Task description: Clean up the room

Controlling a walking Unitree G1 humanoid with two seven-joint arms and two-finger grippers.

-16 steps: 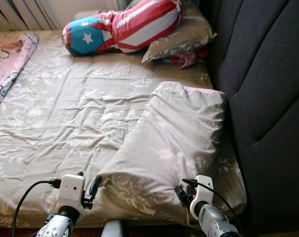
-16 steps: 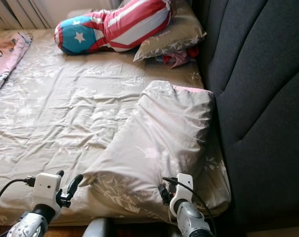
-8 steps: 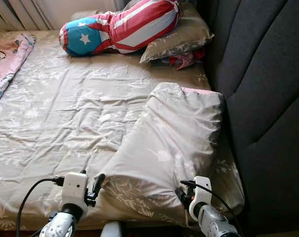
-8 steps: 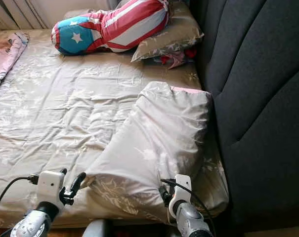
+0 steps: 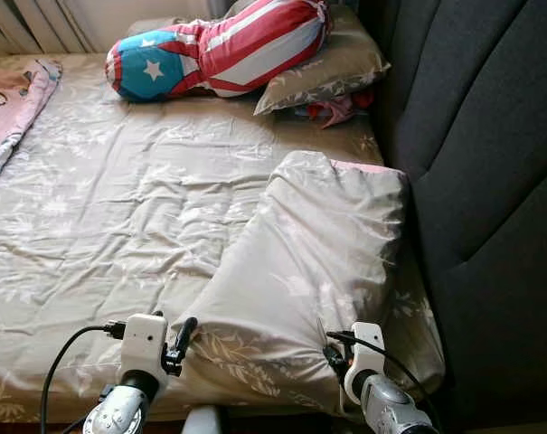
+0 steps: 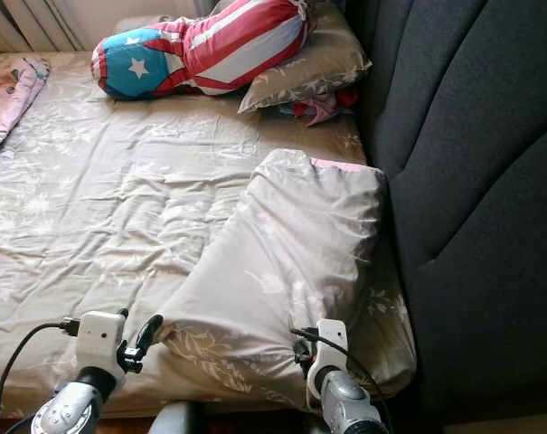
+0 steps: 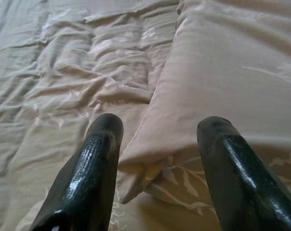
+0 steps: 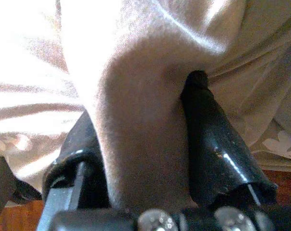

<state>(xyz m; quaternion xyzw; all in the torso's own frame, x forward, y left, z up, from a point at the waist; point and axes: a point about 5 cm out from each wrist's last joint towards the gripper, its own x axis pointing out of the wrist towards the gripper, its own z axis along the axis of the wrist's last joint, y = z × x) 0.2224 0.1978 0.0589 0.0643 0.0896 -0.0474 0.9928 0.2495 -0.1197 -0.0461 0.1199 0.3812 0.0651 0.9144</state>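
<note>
the beige leaf-print fabric pillow (image 5: pixel 318 262) lies lengthwise toward the bed's near edge; right gripper (image 8: pixel 150 144) fingers pinch its near edge, left gripper (image 7: pixel 157 144) fingers gape around its near corner.

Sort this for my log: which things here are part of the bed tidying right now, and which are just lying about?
In the job:
- pillow
- right gripper, shut on the pillow's edge
- left gripper, open at its corner

Lying about:
- flag cushion
- second pillow
- pink blanket
- headboard
</note>
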